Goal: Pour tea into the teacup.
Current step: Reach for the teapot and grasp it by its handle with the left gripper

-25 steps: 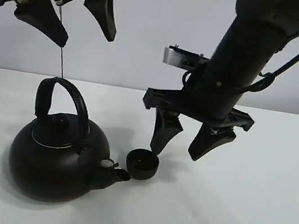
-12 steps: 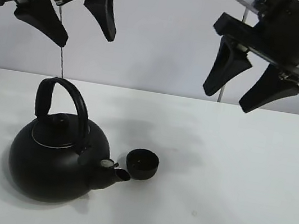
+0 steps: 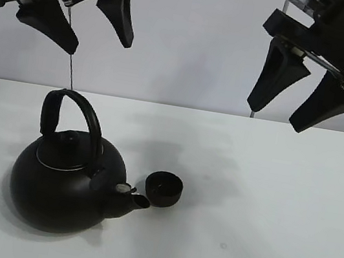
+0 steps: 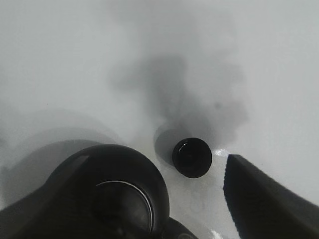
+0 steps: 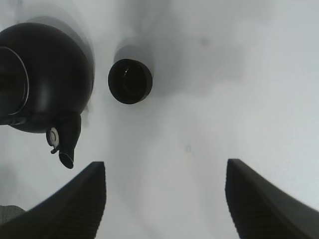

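The small matte-black teacup (image 3: 164,188) stands upright on the white table, just off the spout of the big black kettle (image 3: 62,180). The kettle sits at the left with its arched handle up. My left gripper (image 3: 99,45) hangs open and empty high above the kettle. My right gripper (image 3: 275,116) is open and empty, high up and to the right of the cup. The left wrist view shows the kettle (image 4: 114,189), the cup (image 4: 192,157) and one finger (image 4: 264,199). The right wrist view shows the kettle (image 5: 45,79), the cup (image 5: 130,81) and my open right gripper (image 5: 167,199).
The white table (image 3: 276,217) stretches out to the right of the cup and in front of it. A plain grey wall (image 3: 192,40) stands behind the table. A thin metal rod (image 3: 71,72) hangs down near the kettle's handle.
My right gripper has risen from right beside the teacup to high above the table and shifted right, still open. The left gripper, kettle and cup have not moved.
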